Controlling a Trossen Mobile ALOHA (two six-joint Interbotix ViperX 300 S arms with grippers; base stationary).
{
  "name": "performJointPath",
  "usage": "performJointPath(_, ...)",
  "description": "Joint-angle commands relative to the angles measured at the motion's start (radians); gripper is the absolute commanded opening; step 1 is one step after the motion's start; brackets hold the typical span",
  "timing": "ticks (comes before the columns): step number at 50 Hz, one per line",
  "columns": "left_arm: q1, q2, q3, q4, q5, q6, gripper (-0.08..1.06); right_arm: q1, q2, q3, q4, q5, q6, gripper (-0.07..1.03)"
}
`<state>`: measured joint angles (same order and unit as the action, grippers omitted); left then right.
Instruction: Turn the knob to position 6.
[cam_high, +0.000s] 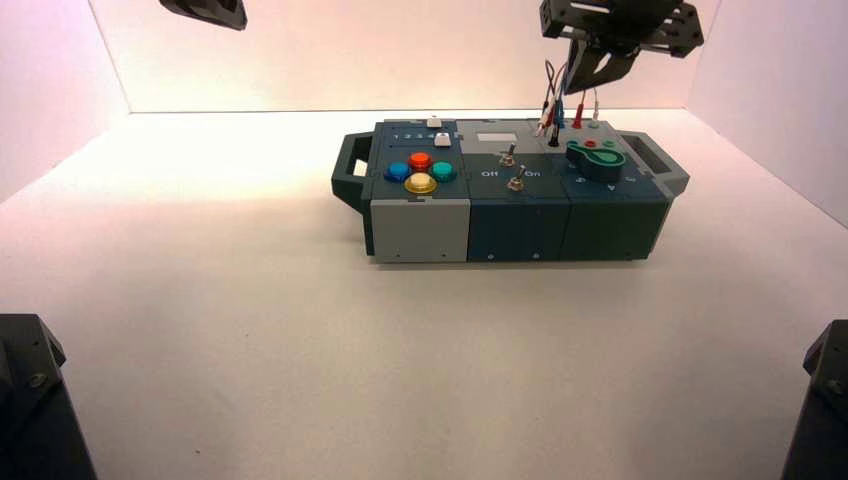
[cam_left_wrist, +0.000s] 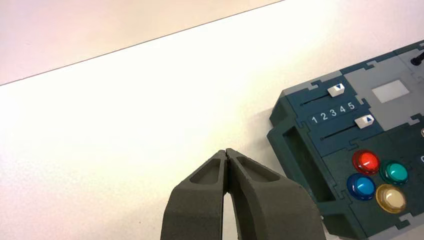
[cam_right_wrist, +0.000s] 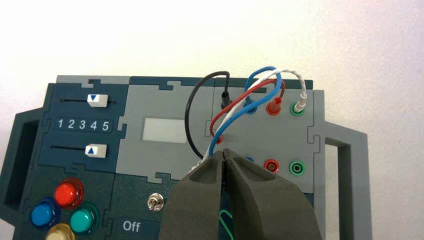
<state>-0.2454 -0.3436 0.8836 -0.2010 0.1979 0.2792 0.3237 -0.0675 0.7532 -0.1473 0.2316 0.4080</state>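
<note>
Knob (cam_high: 597, 160) waits for turning
Right gripper (cam_right_wrist: 224, 152), fingers together, is above the box (cam_high: 515, 228); left gripper (cam_left_wrist: 226, 151), also closed, is beside it.

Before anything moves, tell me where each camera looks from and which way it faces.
High view: above and behind the arms, facing down at the box.
Left wrist view: on the left arm, facing the box's left end past the left gripper.
Right wrist view: on the right arm, over the wires and right gripper.
Both wrist views share the sliders.
</note>
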Motion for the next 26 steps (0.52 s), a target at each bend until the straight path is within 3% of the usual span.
performJointPath(1,0.005,-0.037,-0.008,0.0,-0.018,0.003,-0.03,0.008,-0.04,-0.011,-0.009,-0.003,-0.003,-0.02)
performJointPath(26,0.005,-0.066,0.009,-0.002,-0.046,-0.002,-0.03,0.008,-0.044,-0.028,-0.017,-0.005,-0.003,-0.02)
